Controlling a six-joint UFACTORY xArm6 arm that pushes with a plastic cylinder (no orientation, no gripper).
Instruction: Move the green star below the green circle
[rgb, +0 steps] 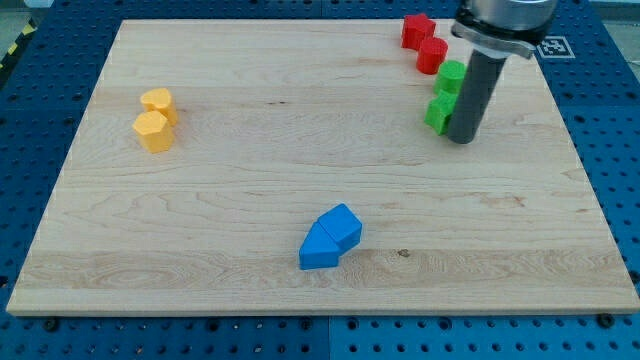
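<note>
While the green circle (452, 75) sat up top, the bare, empty rod's tip (460, 139) touched the green star (438, 111) just below it.

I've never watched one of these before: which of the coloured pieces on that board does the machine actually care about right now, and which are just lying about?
In the job:
- green star, touching my tip on its left
- green circle, just above the star
- my tip

Just lying about:
- two red blocks, view's top right
- two yellow blocks, view's left
- two blue blocks, bottom centre
</note>
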